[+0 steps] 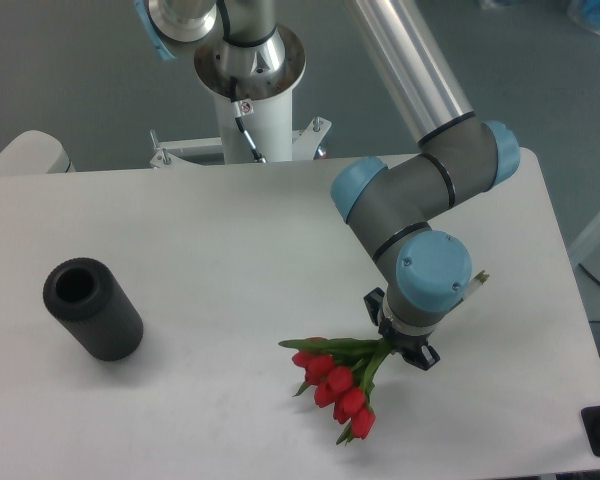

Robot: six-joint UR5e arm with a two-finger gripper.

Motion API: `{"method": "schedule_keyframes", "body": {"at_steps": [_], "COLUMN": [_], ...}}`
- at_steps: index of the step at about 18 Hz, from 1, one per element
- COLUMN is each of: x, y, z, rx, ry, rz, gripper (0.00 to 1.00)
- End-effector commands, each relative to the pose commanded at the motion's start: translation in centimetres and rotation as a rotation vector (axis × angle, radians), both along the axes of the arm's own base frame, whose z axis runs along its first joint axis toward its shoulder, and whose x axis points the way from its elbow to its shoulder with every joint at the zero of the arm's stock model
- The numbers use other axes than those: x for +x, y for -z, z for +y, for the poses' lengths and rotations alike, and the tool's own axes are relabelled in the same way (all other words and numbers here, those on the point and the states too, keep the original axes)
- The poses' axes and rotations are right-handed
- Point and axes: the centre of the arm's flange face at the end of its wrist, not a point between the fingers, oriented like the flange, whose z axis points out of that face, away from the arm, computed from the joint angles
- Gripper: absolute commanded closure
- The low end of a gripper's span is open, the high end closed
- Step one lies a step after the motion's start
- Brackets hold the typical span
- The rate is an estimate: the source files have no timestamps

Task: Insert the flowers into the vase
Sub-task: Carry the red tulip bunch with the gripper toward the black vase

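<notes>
My gripper [408, 345] seems clamped on the flowers' [338, 384] stems, buds drooping just left of it, and with the vase [92, 308] far left, a loose hold could let them twist or slip in transit.

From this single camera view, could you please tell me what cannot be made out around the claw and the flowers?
- Claw: its fingers sit under the blue wrist joint, so open or shut is unclear.
- Flowers: the stem ends run behind the claw; whether they are gripped is hidden.
- Vase: the inside of its hole is too dark to see.
</notes>
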Motion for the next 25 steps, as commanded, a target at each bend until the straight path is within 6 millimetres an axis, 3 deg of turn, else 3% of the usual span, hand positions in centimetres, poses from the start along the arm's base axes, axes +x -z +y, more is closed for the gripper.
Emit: {"method": "schedule_keyframes", "body": {"at_steps": [6,14,20,25], "x": [0.4,3.1,7.6,10.8], "y": [-0.2,-0.3,-2.3,-6.1], "z": [0.1,1.4,2.6,4.2], "rx": [0.0,0.014,0.145,0.313], "ry": [-0.001,-0.07,-0.126,-0.164], "rz": [0.0,-0.022,-0.127,-0.223], "gripper": [0.98,0.98,1.0,1.0]}}
